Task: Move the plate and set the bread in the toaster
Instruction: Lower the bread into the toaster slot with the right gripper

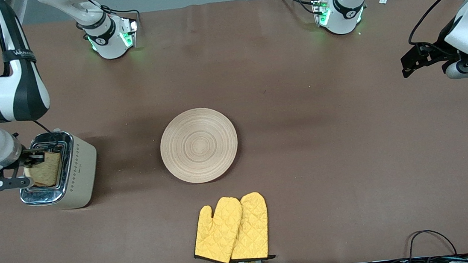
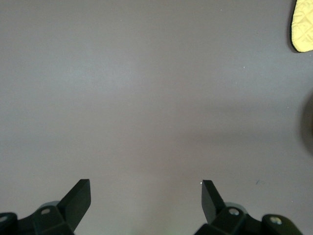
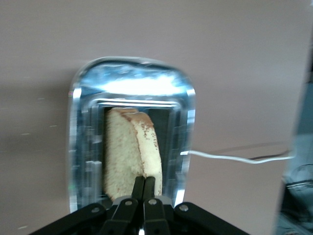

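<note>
The wooden plate point(image 1: 199, 145) lies bare at the table's middle. The beige toaster point(image 1: 80, 172) stands at the right arm's end. The bread point(image 1: 44, 169) leans tilted in one slot, its upper part sticking out. In the right wrist view the bread point(image 3: 127, 152) sits inside the toaster's chrome top point(image 3: 80, 147). My right gripper point(image 1: 32, 158) is over the toaster, and in its own view point(image 3: 145, 182) the fingers are pressed together at the bread's upper edge. My left gripper point(image 1: 409, 65) is open and empty over bare table at the left arm's end, as its own view point(image 2: 146, 193) also shows.
A pair of yellow oven mitts point(image 1: 231, 229) lies near the table's front edge, nearer to the camera than the plate; one mitt's tip shows in the left wrist view point(image 2: 304, 24). The toaster's white cord point(image 3: 230, 157) runs off across the table.
</note>
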`<action>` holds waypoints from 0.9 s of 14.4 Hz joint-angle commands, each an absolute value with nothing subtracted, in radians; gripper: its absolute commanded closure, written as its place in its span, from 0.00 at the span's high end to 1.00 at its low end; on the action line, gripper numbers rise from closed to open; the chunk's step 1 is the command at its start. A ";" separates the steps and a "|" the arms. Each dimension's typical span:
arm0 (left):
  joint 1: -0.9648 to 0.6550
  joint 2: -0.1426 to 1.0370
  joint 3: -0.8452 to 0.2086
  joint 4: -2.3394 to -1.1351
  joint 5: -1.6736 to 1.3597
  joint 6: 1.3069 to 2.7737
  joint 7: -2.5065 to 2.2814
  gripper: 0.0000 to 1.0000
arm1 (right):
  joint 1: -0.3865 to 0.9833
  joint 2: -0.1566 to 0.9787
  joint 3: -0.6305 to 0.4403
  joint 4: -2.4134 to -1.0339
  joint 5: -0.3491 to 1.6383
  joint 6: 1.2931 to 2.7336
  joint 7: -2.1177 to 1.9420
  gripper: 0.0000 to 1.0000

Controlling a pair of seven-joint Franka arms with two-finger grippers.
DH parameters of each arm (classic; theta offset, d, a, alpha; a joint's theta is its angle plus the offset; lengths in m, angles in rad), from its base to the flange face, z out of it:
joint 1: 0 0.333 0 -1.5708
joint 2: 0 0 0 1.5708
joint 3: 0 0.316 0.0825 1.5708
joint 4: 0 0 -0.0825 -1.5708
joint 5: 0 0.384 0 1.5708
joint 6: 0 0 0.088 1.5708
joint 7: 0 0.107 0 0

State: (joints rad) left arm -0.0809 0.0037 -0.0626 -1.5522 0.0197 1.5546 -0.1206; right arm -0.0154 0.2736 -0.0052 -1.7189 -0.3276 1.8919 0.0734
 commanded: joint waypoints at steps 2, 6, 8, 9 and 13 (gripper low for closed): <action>-0.080 0.014 -0.067 -1.536 0.032 1.557 -0.117 1.00 | -0.018 0.278 0.006 -1.724 -0.203 1.898 0.089 0.99; -0.080 0.012 -0.067 -1.534 0.034 1.557 -0.115 1.00 | -0.023 0.272 0.006 -1.662 -0.088 1.879 0.081 1.00; -0.081 0.008 -0.067 -1.534 0.034 1.554 -0.114 1.00 | -0.026 0.272 0.005 -1.565 -0.013 1.768 0.078 1.00; -0.080 0.005 -0.067 -1.535 0.034 1.549 -0.114 1.00 | -0.026 0.268 0.005 -1.534 0.006 1.709 0.077 1.00; -0.080 -0.002 -0.067 -1.537 0.034 1.543 -0.104 1.00 | -0.018 0.154 0.005 -1.526 0.025 1.591 0.061 1.00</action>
